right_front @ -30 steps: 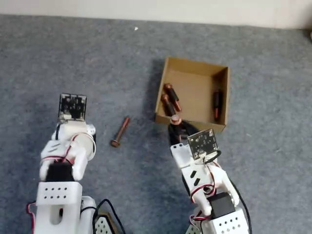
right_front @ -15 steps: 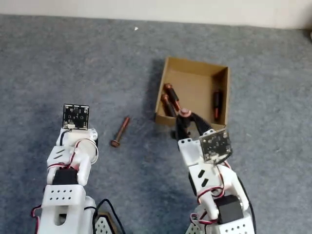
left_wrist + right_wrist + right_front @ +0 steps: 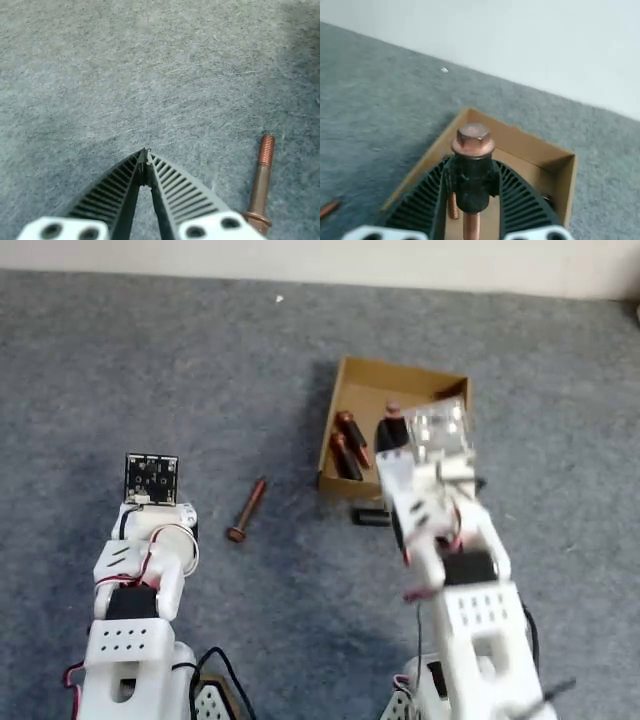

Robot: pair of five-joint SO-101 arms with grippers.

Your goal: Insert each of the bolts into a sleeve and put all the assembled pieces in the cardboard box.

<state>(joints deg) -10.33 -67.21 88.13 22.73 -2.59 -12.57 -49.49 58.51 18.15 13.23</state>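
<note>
My right gripper (image 3: 471, 172) is shut on an assembled piece, a black sleeve (image 3: 470, 187) with a copper bolt's hex head (image 3: 473, 140) sticking out of its end. In the high view, the right gripper (image 3: 392, 435) hangs over the cardboard box (image 3: 455, 390). Two assembled pieces (image 3: 347, 445) lie against one wall inside the box. A bare copper bolt (image 3: 246, 510) lies on the carpet between the arms. My left gripper (image 3: 145, 159) is shut on nothing, low over the carpet, with the bolt (image 3: 261, 185) lying beside it.
Grey carpet (image 3: 200, 370) covers the whole work area. A small dark object (image 3: 372, 517) lies on the carpet just outside the box's near wall. A pale wall (image 3: 520, 35) rises behind the box.
The right arm has moved the assembled piece from above the box's near edge further in over the box. The left arm has barely shifted.
</note>
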